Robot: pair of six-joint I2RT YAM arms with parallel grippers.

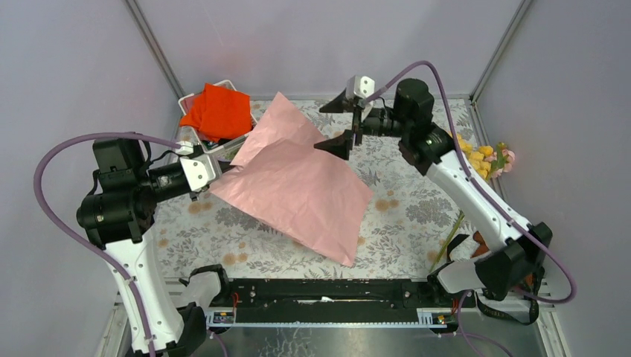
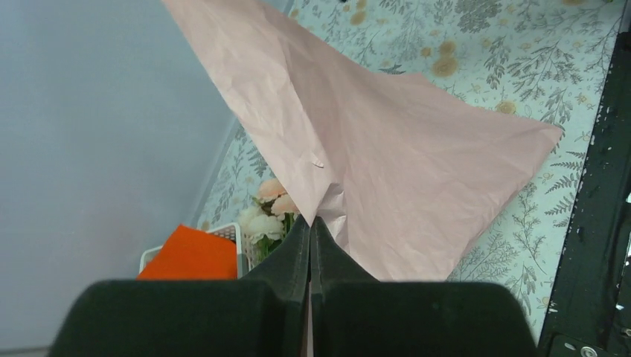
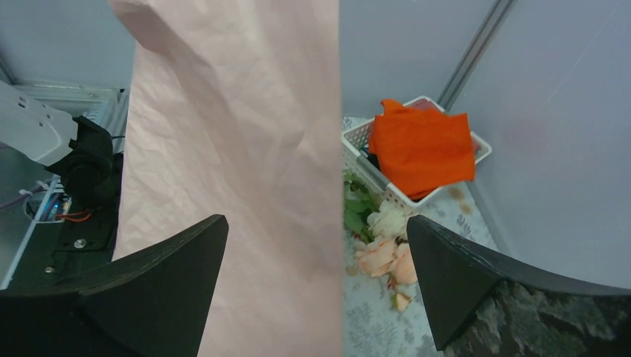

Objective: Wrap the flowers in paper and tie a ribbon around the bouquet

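- Partly, the paper (image 1: 298, 186) hides the flowered tablecloth (image 1: 405, 216), and the right arm cuts off the yellow flowers (image 1: 482, 160).
- Grey walls (image 1: 312, 44) enclose the table.
- A white basket (image 3: 357, 141) holds an orange cloth (image 3: 420, 145).
- The left gripper (image 2: 310, 223) pinches the paper's corner off the table; the right gripper (image 3: 316, 223) gapes wide, grasping nothing.

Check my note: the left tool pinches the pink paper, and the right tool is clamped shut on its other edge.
Wrong about the right tool. The right wrist view shows it wide open, with the paper between its jaws but not clamped. The left tool does pinch the paper, as you say.
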